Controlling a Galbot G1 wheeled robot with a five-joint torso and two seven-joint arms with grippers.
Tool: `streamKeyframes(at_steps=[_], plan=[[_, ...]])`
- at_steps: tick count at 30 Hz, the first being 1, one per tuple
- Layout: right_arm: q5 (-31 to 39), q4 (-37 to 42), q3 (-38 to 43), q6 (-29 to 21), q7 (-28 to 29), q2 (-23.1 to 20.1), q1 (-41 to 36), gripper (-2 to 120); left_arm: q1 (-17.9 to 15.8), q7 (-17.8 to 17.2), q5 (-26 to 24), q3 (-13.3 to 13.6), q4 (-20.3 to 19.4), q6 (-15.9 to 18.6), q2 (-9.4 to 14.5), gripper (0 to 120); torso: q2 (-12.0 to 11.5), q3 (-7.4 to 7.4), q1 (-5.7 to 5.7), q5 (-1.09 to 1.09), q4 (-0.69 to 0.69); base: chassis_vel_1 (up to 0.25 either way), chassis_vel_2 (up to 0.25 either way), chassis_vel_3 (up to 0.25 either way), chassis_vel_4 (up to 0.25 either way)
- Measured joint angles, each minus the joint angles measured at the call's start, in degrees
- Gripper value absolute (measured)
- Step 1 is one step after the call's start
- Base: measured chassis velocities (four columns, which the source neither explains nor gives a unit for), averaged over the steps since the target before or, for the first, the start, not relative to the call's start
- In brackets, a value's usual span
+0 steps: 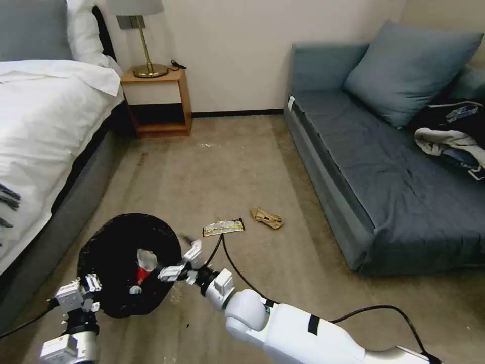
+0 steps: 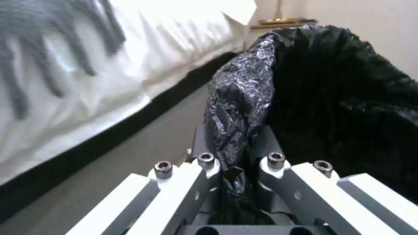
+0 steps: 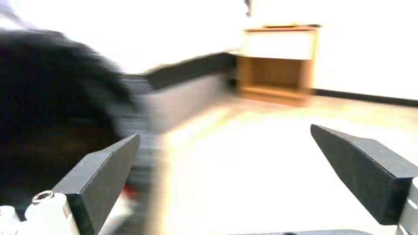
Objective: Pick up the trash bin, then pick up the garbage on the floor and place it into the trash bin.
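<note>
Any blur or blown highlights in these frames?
Right wrist view: heavy motion blur, the round black bag-lined trash bin smeared, white bedding blown out, though the open right claw stays sharp. Left wrist view: bedding soft, the bin's glossy bag rim crisp in the left claw. Head view: mostly sharp, evenly lit.

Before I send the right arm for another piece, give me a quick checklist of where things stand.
1. Left gripper clamped on the trash bin rim: ok.
2. Right gripper open and empty, at the bin's edge: ok.
3. Bottle and red snack bag inside the bin: ok.
4. Gold-and-black wrapper on the floor: not ok.
5. Tan paper wad on the floor: not ok.
</note>
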Motion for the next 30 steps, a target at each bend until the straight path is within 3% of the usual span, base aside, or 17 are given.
streamKeyframes(at_steps=[5,15,30], plan=[[0.9,2.5,4.8,-8.9,3.4,-4.0,-1.7,100,0.4,-0.8,0.6,-0.5,-0.2,0.1,0.1,6,0.0,0.00,0.00,0.00,-0.01,0.000,0.000,0.000,0.000],[9.9,6.4,9.3,-13.2,-2.2,-9.5,-6.4,100,0.6,-1.1,1.1,-0.8,-1.4,0.6,0.3,6,0.0,0.00,0.00,0.01,-0.01,0.000,0.000,0.000,0.000],[13.5,5.2,12.9,-12.4,-8.5,-11.0,-8.7,100,0.9,-1.3,2.1,-0.5,-1.6,0.7,-0.2,6,0.0,-0.01,0.00,0.00,0.00,0.000,0.000,0.000,0.000]])
